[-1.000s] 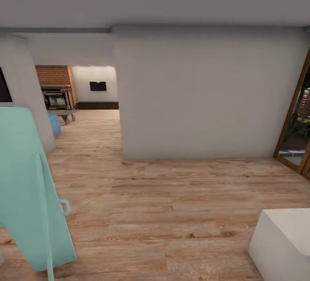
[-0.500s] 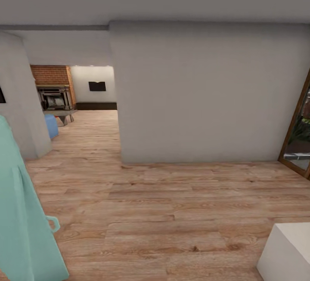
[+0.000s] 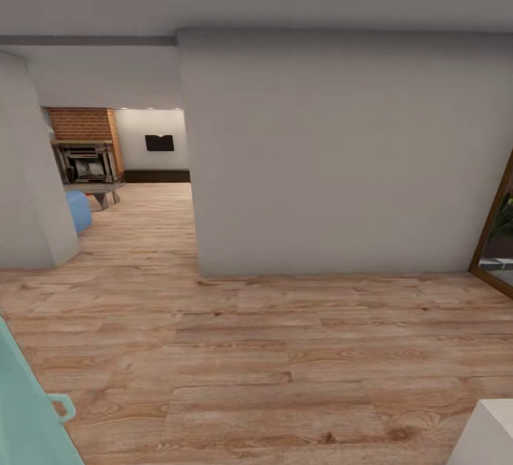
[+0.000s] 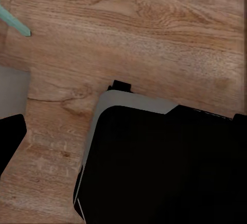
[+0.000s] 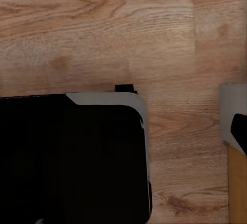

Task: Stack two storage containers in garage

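Transit step: steer base through doorway (image 3: 142, 187) toward living room (image 3: 92, 166), clear of wall corner (image 3: 196, 265). Containers likely beyond. Hands' state: both empty.

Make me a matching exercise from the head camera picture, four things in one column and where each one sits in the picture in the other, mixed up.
Things:
1. brick fireplace
2. mint-green object
3. white block
4. wood-framed glass door

Places:
A. bottom right corner
B. right edge, past the big wall
C. far room, upper left
D. bottom left corner

Pairs: 1-C, 2-D, 3-A, 4-B
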Tool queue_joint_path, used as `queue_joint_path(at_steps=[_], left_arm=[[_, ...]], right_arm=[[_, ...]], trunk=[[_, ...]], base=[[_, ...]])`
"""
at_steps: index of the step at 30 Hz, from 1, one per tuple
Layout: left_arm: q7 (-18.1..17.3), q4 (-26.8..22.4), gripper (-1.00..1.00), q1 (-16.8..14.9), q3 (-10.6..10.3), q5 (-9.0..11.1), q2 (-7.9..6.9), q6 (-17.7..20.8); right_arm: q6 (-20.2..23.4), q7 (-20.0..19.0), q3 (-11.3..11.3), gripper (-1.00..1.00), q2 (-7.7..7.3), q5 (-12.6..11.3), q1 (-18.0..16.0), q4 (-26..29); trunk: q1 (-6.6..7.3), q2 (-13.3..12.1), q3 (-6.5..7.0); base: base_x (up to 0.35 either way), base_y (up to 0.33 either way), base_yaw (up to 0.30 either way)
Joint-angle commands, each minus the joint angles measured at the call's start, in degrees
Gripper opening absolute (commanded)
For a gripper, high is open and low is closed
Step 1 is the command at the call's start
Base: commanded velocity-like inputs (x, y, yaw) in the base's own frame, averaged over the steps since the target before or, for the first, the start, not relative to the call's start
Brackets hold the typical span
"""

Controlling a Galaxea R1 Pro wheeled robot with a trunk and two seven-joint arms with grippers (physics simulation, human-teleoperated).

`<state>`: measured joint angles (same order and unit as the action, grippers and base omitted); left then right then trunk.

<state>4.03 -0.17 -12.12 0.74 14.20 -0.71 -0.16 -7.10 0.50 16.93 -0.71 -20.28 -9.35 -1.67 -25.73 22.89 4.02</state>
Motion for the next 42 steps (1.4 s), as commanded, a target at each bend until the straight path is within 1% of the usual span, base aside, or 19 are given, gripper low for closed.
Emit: queue_joint_path(at_steps=[1, 42], left_arm=[[0.1, 0.0, 1.00, 0.0, 0.0, 0.2, 0.00, 0.0], [0.1, 0.0, 1.00, 0.0, 0.0, 0.3, 0.00, -0.1]], right_arm=[[-0.3, 0.0, 0.5, 1.00, 0.04, -0.4, -0.1, -0.2], [-0.3, 0.0, 0.3, 1.00, 0.10, -0.4, -0.1, -0.2]], trunk=[[-0.05, 0.0, -0.02], [-0.05, 0.0, -0.02]], base=[[0.324, 0.000, 0.000], [0.324, 0.000, 0.000]])
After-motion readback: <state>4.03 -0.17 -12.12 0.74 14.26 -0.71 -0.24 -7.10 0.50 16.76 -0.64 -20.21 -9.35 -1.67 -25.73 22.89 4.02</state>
